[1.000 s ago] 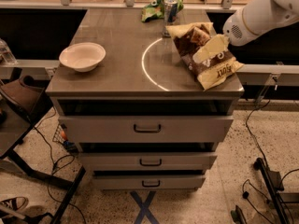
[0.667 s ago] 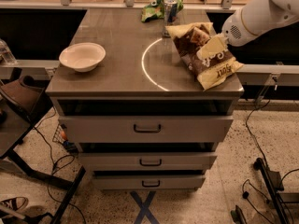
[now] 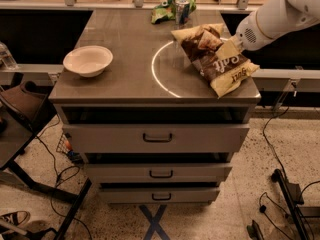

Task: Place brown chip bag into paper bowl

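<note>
The brown chip bag (image 3: 214,63), dark brown with pale yellow ends and white script lettering, lies crumpled on the right side of the counter top (image 3: 125,81). My gripper (image 3: 230,48) comes in from the upper right on a white arm (image 3: 280,14) and rests against the bag's upper right part. The paper bowl (image 3: 88,60), off-white and holding nothing, stands on the left side of the counter top, well apart from the bag and the gripper.
A green snack bag (image 3: 162,13) and a slim silver can (image 3: 183,11) stand at the back edge of the counter top. A bright ring of light (image 3: 160,79) marks its middle. Drawers (image 3: 157,137) sit below. Cables and chair legs lie on the floor.
</note>
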`<state>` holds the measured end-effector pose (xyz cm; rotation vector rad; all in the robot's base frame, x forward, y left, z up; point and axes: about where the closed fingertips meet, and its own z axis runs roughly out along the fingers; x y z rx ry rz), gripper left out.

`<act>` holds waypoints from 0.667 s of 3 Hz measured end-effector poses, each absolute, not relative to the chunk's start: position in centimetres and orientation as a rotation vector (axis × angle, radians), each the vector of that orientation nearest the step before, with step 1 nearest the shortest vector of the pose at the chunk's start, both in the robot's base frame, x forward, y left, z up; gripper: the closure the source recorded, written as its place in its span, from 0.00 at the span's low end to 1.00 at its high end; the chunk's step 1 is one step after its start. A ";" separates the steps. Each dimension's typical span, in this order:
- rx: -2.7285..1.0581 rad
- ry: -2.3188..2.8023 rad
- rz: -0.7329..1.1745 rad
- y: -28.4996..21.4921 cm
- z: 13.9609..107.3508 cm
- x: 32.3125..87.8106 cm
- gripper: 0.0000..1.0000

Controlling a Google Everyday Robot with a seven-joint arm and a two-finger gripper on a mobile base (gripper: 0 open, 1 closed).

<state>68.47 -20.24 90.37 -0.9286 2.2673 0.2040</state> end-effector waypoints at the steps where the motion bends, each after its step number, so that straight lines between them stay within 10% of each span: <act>1: -0.932 2.269 0.207 -20.1 90.2 68.5 1.00; 2: -0.936 2.267 0.198 -20.0 90.5 68.5 1.00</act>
